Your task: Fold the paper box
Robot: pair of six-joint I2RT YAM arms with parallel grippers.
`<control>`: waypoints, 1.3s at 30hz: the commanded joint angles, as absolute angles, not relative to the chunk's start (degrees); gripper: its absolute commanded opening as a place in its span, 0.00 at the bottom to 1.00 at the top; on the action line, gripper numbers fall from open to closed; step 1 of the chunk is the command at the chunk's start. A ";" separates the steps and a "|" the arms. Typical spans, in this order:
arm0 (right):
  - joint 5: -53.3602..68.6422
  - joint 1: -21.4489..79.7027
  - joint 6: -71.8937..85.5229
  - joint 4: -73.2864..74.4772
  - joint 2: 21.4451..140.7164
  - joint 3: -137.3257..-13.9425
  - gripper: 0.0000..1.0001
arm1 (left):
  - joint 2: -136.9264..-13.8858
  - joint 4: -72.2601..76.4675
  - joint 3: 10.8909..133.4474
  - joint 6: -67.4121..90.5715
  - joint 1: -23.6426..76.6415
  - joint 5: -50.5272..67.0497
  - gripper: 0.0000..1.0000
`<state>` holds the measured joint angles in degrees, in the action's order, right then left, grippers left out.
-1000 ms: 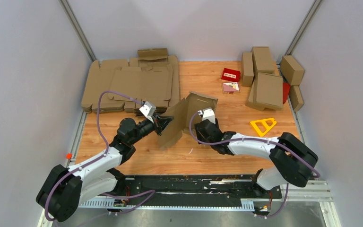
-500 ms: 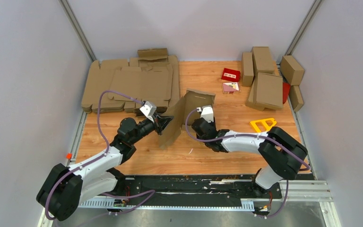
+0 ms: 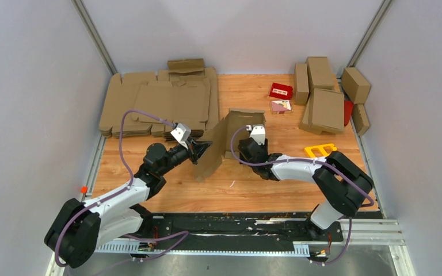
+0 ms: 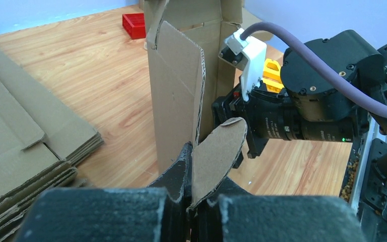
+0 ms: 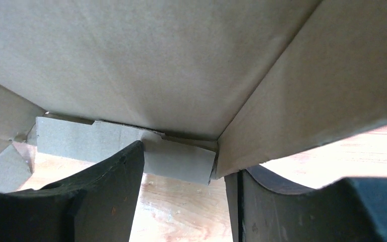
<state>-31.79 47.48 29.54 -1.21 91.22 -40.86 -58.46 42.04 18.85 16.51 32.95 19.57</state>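
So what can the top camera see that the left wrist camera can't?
Only the top camera shows the whole left arm and the little orange thing by the table's left edge. Only the left wrist camera shows, close up, the left pincer shut on a rounded tab of the paper box. Both show that box standing up, the pile of flat cardboard and the red carton.

The right wrist view crops the paper box (image 5: 146, 65).
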 commanded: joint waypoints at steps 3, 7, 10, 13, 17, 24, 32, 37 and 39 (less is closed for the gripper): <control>-29.89 45.67 31.87 -1.53 94.70 -42.81 0.57 | -59.00 40.34 20.13 16.34 33.92 22.57 0.04; -30.39 45.68 32.48 3.29 98.56 -44.83 0.57 | -59.28 40.11 20.34 16.30 33.92 22.58 0.04; -30.12 45.75 32.97 4.13 100.14 -44.82 0.57 | -59.35 39.90 20.48 16.23 34.01 22.59 0.04; -30.24 45.86 32.45 4.31 99.45 -44.62 0.63 | -59.17 39.81 20.46 16.15 33.99 22.50 0.04; -30.96 46.23 31.59 3.81 96.11 -44.47 0.75 | -59.09 39.73 20.44 16.05 34.05 22.25 0.04; -28.89 46.23 29.66 1.22 91.07 -43.19 0.89 | -59.03 39.55 20.39 15.95 34.10 22.15 0.04; -28.39 46.05 28.60 0.46 91.78 -43.68 0.94 | -59.03 39.55 20.48 15.97 34.18 22.23 0.04; -29.55 47.08 29.08 2.21 93.30 -43.49 0.94 | -58.87 39.38 20.46 15.91 34.18 22.15 0.04; -31.13 47.64 29.39 4.61 94.36 -43.95 0.95 | -58.94 39.42 20.48 15.91 34.23 22.15 0.04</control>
